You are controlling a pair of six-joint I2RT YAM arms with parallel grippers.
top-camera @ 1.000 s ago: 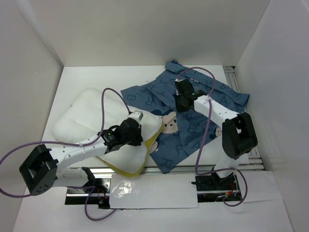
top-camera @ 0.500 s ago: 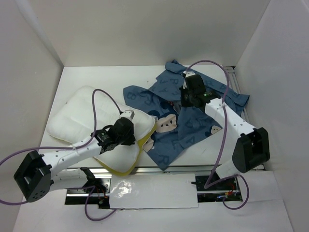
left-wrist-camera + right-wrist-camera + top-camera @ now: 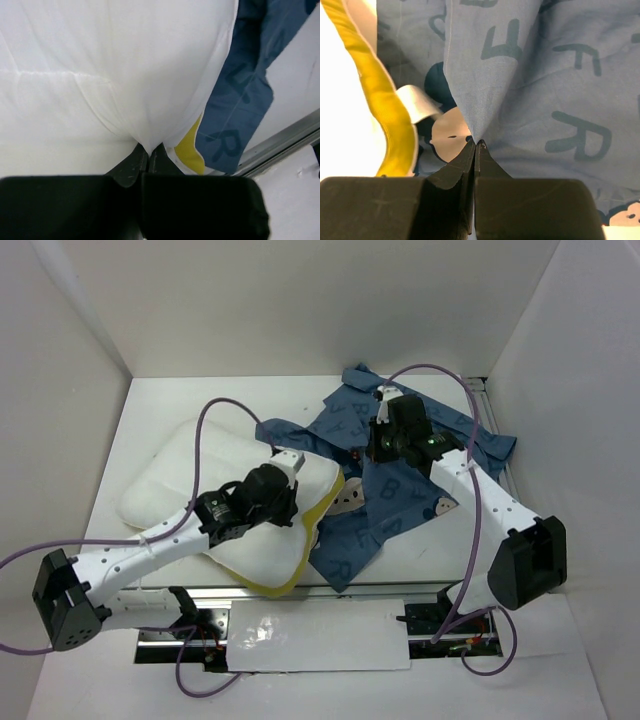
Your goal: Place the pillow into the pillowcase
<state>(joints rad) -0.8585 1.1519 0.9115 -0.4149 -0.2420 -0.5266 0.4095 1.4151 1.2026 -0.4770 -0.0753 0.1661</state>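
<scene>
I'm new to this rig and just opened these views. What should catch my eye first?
The plump white pillow sprawls across the left half of the table, its yellow trim meeting the dark blue lettered pillowcase crumpled on the right. Each arm pinches fabric: the left gripper is shut on the pillow, the right gripper on the pillowcase.

Open table (image 3: 235,400) behind pillow (image 3: 175,485); pillow overlaps pillowcase (image 3: 397,508) edge; walls (image 3: 300,300) on three sides
</scene>
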